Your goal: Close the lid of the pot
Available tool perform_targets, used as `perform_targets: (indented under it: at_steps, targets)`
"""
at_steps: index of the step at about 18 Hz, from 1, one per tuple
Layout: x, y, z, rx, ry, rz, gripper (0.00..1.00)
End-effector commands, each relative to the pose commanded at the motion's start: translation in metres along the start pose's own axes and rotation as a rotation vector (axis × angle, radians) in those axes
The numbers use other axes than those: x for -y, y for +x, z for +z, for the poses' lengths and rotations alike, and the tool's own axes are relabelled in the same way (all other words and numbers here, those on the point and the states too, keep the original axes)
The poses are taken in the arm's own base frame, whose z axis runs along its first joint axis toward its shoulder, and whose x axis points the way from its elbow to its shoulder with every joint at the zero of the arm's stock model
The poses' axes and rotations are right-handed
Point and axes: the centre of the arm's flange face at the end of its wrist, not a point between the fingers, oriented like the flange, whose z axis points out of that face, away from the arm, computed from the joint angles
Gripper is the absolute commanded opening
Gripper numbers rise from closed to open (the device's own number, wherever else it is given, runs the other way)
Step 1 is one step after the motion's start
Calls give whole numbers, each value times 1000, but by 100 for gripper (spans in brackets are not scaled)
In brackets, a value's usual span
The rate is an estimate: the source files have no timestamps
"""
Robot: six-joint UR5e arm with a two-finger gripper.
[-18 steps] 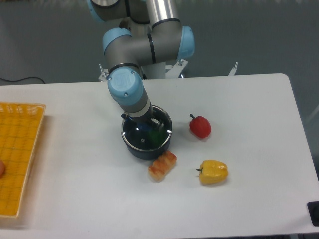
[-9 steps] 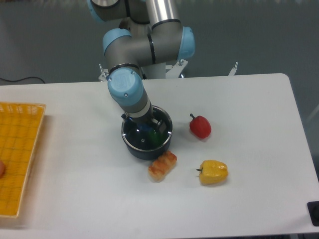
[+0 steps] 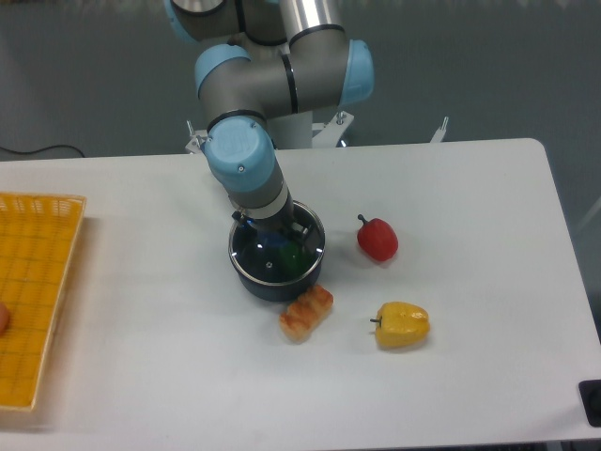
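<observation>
The dark pot (image 3: 255, 282) stands mid-table. The glass pot lid (image 3: 266, 266) with its metal rim lies flat on the pot's rim, and something green shows through the glass. My gripper (image 3: 273, 235) hangs straight down over the lid. Its fingers stand apart on either side of the blue knob (image 3: 273, 241) and look open. My wrist hides the back of the pot and its handle.
A red pepper (image 3: 377, 239) lies right of the pot. A yellow pepper (image 3: 402, 324) lies at the front right. A piece of orange toy food (image 3: 306, 312) touches the pot's front. A yellow basket (image 3: 33, 291) sits at the left table edge.
My arm has shifted slightly up and to the right. The lid and the pot have not moved.
</observation>
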Motion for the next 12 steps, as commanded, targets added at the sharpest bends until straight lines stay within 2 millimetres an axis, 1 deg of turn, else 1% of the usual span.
perform_targets:
  at_steps: [2, 4, 5, 7, 12]
  targets:
    - [-16, -36, -20, 24, 38, -60, 100]
    - [-28, -59, -33, 46, 59, -79, 100]
    - [-39, -72, -34, 49, 61, -75, 100]
    - [-57, -91, -31, 47, 54, -37, 100]
    - [-119, -143, -23, 37, 57, 16, 100]
